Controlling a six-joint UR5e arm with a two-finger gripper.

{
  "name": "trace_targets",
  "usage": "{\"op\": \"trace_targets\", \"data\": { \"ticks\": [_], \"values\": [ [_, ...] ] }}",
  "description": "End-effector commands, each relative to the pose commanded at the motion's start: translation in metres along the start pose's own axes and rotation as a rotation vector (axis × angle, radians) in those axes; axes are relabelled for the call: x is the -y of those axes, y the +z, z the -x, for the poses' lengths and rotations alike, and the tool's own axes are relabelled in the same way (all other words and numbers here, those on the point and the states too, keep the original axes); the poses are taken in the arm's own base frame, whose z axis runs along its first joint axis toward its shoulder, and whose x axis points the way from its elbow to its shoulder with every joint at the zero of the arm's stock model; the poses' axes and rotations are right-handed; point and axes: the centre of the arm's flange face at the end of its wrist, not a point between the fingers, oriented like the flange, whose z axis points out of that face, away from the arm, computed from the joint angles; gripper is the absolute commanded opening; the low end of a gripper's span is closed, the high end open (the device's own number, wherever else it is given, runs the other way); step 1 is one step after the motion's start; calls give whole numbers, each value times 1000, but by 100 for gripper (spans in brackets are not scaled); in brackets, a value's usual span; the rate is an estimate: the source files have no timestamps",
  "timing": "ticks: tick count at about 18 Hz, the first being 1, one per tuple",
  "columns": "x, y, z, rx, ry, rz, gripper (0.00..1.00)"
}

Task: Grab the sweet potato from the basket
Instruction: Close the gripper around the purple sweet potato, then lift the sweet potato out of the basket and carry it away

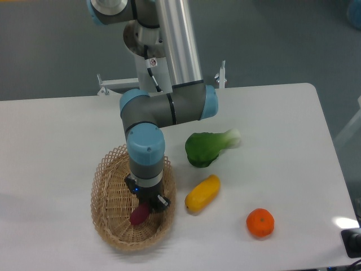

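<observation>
The basket point(110, 186) is an oval tan wicker one at the front left of the white table. The sweet potato point(137, 215) is a small dark reddish-purple tuber lying inside it, near the right side. My gripper point(148, 206) is down inside the basket, right on the sweet potato's upper end. The wrist hides the fingers, so I cannot see how far apart they stand or whether they grip the tuber. Only the lower part of the sweet potato shows.
A yellow oblong vegetable point(202, 193) lies just right of the basket. A green leafy vegetable point(210, 147) lies behind it. A round orange fruit point(260, 222) sits at the front right. The table's front edge is close below the basket.
</observation>
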Motion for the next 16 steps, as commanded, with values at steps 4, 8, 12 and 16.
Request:
{"op": "trace_targets", "data": {
  "ticks": [4,8,12,16],
  "values": [
    [0,-41,22,54,-18,-41,25],
    [-12,-80,42,99,-51,-88,25],
    [-39,-119,72,94,-87,-107,25],
    [-83,-149,106,41,-91,-85,25]
  ]
}}
